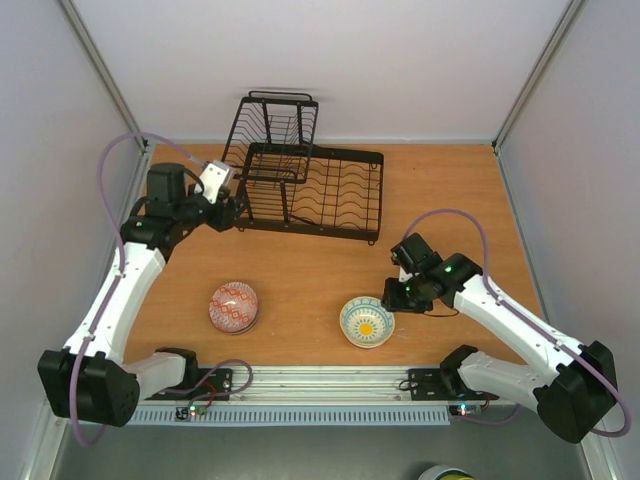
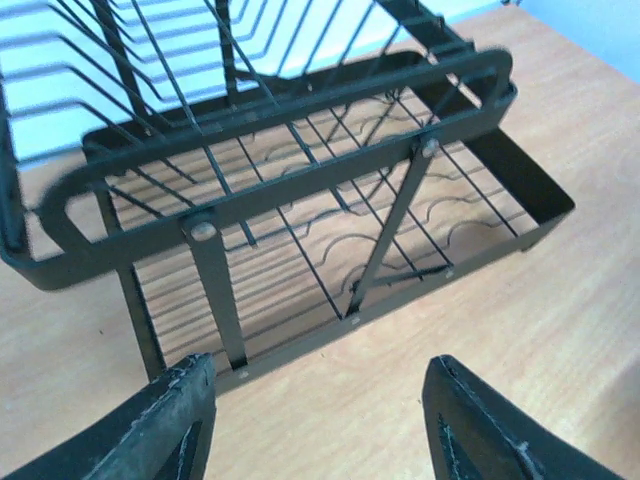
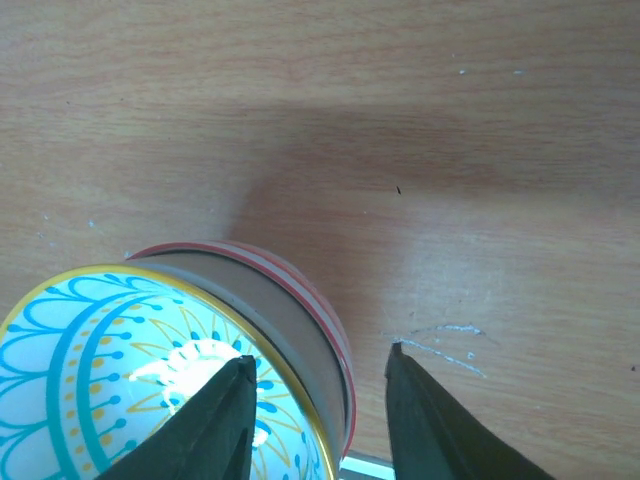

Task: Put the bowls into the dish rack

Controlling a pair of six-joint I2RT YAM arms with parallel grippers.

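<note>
**Right claw astride a bowl rim, left claw open at the rack**

Top external: The dish rack (image 1: pixel 315 190) stands at the far side of the wooden table (image 1: pixel 300 280), its raised basket at the back left. The left claw (image 1: pixel 232 212) sits just beside the rack's near-left corner. A pink-red patterned bowl (image 1: pixel 234 306) rests left of centre, well apart from the rack. The teal-rimmed bowl (image 1: pixel 366 322) with a yellow centre lies to its right, with the right claw (image 1: pixel 392 295) at its right edge.

Left wrist: The left claw (image 2: pixel 320 365) is part open and holds nothing. The dish rack (image 2: pixel 300 180) is close ahead.

Right wrist: The right claw (image 3: pixel 320 355) is parted and straddles the rim of the teal-rimmed bowl (image 3: pixel 100 350). Its inner finger (image 3: pixel 200 430) is over the bowl's inside. Its outer finger (image 3: pixel 440 430) is clear of the wall. A red-and-white band circles that wall; whether it is a second bowl cannot be told.
</note>
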